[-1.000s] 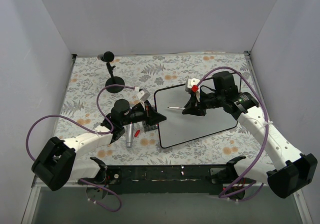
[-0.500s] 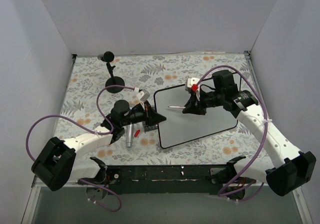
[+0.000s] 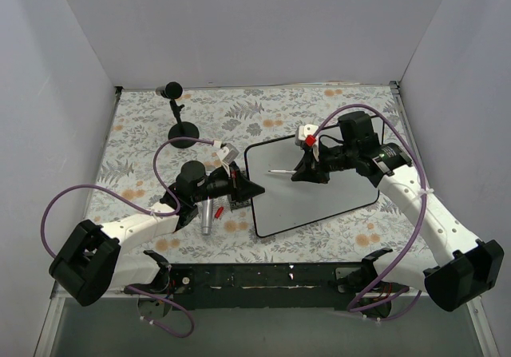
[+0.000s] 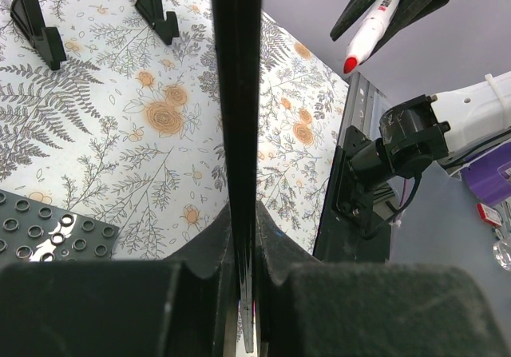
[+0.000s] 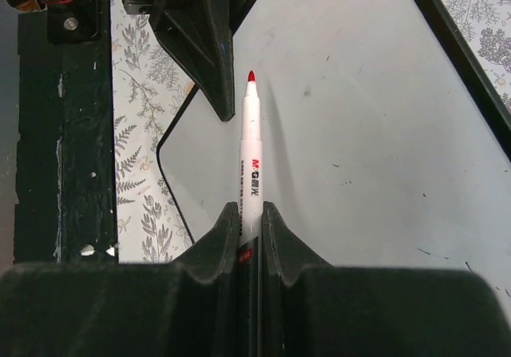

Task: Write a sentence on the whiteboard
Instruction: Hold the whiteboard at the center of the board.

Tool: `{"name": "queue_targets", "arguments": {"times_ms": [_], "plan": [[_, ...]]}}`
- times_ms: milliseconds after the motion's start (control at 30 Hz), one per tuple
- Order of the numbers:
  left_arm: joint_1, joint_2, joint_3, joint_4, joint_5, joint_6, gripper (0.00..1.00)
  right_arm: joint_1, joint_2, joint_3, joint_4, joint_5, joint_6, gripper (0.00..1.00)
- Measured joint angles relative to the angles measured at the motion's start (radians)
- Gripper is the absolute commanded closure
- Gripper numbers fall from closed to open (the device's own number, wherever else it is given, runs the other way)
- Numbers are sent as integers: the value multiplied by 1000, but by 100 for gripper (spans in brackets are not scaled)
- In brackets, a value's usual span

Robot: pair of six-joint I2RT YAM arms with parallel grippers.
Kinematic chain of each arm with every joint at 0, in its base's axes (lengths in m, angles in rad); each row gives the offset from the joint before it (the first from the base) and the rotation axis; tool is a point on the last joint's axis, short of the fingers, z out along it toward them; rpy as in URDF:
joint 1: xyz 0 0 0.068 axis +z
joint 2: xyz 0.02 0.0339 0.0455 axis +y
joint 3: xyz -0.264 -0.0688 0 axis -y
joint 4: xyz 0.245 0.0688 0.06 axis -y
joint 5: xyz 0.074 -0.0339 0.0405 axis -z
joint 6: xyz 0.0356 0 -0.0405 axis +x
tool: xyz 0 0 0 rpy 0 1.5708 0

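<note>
Jaws on both arms are clenched, each on its own job. Right gripper [image 5: 250, 213] pinches a red-tipped marker [image 5: 251, 157] low on the barrel, so most of the pen sticks out ahead of the fingers, tip leading, good for seeing the nib while writing. Left gripper [image 4: 243, 213] clamps the thin black edge of the whiteboard [image 3: 319, 201] on its left side, most likely to keep the board from sliding under pen pressure. Board sits centre-right on the floral cloth [image 3: 144, 133], skewed to the table edge; whether it lies flat or is propped I cannot tell. Marker tip hangs over the board's upper-left area, the natural start of a line. From the left wrist view the tip stands clear of the board face, not touching. No sentence shows: the white surface carries only a few faint specks, no red strokes, so writing looks not yet begun. Next move, by my reading, calls for lowering the nib gently to contact. Just left of the board lie a dark perforated plate [image 4: 48, 229], a silver cylinder [image 3: 207, 217] and a small red piece [image 3: 218, 224], all beside the left gripper.
</note>
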Motion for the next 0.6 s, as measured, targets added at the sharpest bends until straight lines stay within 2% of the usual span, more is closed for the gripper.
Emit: {"name": "queue_targets", "arguments": {"times_ms": [600], "plan": [[0,-34,-21,-6,-8,0,100,-6,-44,-3,-18,-45,-30,99]]}}
